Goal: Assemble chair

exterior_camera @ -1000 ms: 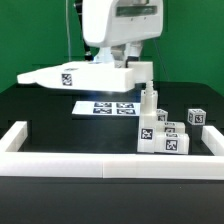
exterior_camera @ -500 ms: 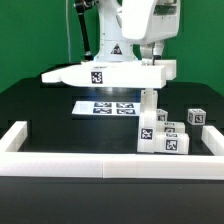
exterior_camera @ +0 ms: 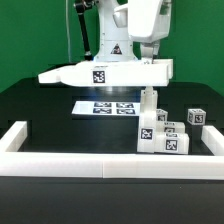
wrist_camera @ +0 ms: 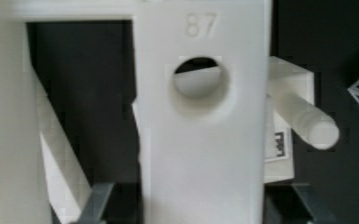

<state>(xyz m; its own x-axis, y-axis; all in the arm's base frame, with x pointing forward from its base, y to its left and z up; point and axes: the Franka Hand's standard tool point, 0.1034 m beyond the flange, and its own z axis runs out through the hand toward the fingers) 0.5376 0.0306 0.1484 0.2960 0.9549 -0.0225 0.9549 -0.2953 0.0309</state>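
- Between the dark fingers (wrist_camera: 101, 205) of the robot's two-finger gripper (exterior_camera: 150, 58) sits a broad, flat white plastic slab (exterior_camera: 105, 73). The fingers are closed against its two faces and pinch it near one end.
- Away from the fingers, most of the slab's length reaches out toward the exterior view's left. It is held level and clear of the black table (exterior_camera: 40, 120).
- On the slab's long edge, a short way from the fingers, is a black-and-white square tag (exterior_camera: 100, 72).
- Just beyond the fingertips, the wrist view shows a round hole (wrist_camera: 197, 75) through the slab, with a raised number above it.
- Beside the slab in that same view, a round white peg (wrist_camera: 309, 115) sticks out at a slant. It probably belongs to the parts underneath, though the close framing leaves that unsure.
- Below the fingers, a cluster of small white blocky chair parts (exterior_camera: 162, 135) with square tags stands on the table.
- From that cluster a thin white upright post (exterior_camera: 148, 102) rises toward the slab's underside, almost straight under the fingers. Whether it touches the slab I cannot tell.
- Under the slab's middle, well apart from the fingers, the flat white marker board (exterior_camera: 105, 106) lies on the table.
- Farther below and in front of the fingers, a long white border rail (exterior_camera: 100, 163) runs along the table's near side.
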